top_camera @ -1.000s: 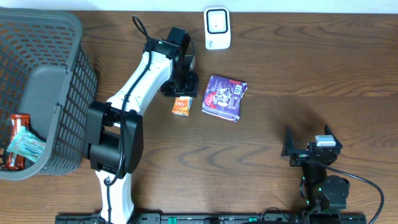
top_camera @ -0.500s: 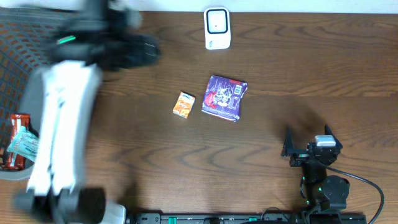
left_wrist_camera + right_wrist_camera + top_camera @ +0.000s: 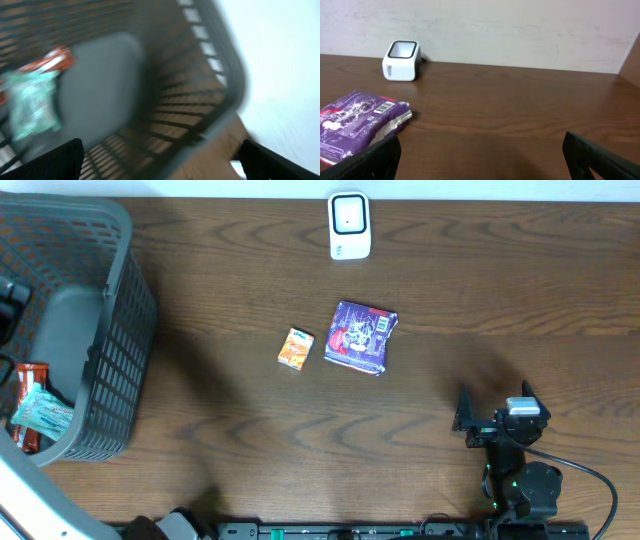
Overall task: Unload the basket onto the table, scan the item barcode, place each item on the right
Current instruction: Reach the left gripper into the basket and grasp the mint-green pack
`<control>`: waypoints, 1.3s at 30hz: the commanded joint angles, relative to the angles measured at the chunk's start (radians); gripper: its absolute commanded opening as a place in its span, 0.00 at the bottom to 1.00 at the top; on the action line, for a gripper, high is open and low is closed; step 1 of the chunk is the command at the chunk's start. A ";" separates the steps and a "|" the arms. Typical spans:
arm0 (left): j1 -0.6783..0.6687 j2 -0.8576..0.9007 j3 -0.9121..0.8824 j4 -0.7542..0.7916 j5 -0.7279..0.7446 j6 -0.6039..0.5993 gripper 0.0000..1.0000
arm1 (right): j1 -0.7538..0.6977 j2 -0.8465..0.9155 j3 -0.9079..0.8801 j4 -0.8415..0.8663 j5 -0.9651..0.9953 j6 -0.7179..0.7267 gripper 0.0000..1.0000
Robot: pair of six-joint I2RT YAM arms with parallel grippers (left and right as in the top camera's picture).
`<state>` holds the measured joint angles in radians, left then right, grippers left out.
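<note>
A dark wood-grain tabletop (image 3: 500,300) carries the scene. A grey plastic mesh basket (image 3: 120,310) fills its left end. Inside the basket, against the left wall, lie a mint-green packet (image 3: 45,417) and a red-and-brown packet (image 3: 30,372), the two overlapping.

The left arm (image 3: 30,500) shows from overhead as a white sliver at the bottom left corner and a bit of its black tool at the left edge, over the basket. Its wrist camera gives a blurred look into the basket. There the left tool (image 3: 162,160) has its fingers spread to the two lower corners of the frame, with nothing between them.

The right arm sits at the near right edge of the tabletop, well apart from every item. The right tool (image 3: 494,405) is spread wide and empty, and faces the far wall.

A purple packet (image 3: 360,337) lies flat near the middle of the tabletop, slightly askew. A white barcode label shows on its upper right part. The white barcode scanner (image 3: 349,225) stands upright at the far edge, in front of the pale wall. It is almost directly behind the purple packet and clear of it.

The smallest item, an orange packet (image 3: 295,348), lies flat just to the left of the purple packet, not touching it and well away from the basket.
</note>
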<state>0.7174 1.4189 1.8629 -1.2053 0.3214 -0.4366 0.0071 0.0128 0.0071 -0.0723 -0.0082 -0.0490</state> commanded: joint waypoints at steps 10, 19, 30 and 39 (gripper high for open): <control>0.011 0.197 -0.076 -0.089 -0.231 -0.100 1.00 | 0.005 -0.002 0.000 -0.006 -0.002 -0.012 0.99; 0.011 0.242 -0.077 -0.102 -0.289 -0.100 1.00 | 0.005 -0.002 0.000 -0.006 -0.002 -0.012 0.99; 0.011 0.290 -0.081 -0.049 -0.341 -0.145 1.00 | 0.005 -0.002 0.000 -0.006 -0.002 -0.012 0.99; 0.011 0.433 -0.081 -0.038 -0.373 -0.145 1.00 | 0.005 -0.002 0.000 -0.006 -0.002 -0.012 0.99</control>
<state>0.7258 1.8065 1.7897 -1.2446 -0.0166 -0.5732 0.0071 0.0128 0.0071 -0.0723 -0.0082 -0.0490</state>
